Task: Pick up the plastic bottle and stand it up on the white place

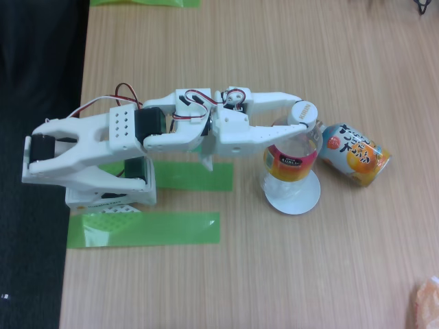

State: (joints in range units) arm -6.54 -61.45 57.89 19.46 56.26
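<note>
While the plastic bottle (291,159) stands close to upright at centre right of the frame, its clear base sits on the white place (293,195), a round disc lying flat on the wooden worktop (274,274). The white arm (171,133) reaches from the left edge across to the bottle's shoulder, and the gripper (295,115) has its jaws closed around the upper part of the bottle just under the white cap (303,112); how tightly they press cannot be judged from above.

The step in hand looks like the release. To do it well, the base should rest flat and fully inside the disc before the grip loosens; from this angle the bottle seems left of the disc's centre and slightly leaning toward the upper right, so a small correction toward vertical would help. The jaws should then part slowly and evenly, so neither finger drags the neck sideways, and the arm should lift away or back off to the left without brushing the cap.

A drink can (355,154), light blue and orange, lies on its side just to the right, very near the standing bottle; a toppling bottle would fall against it.
</note>
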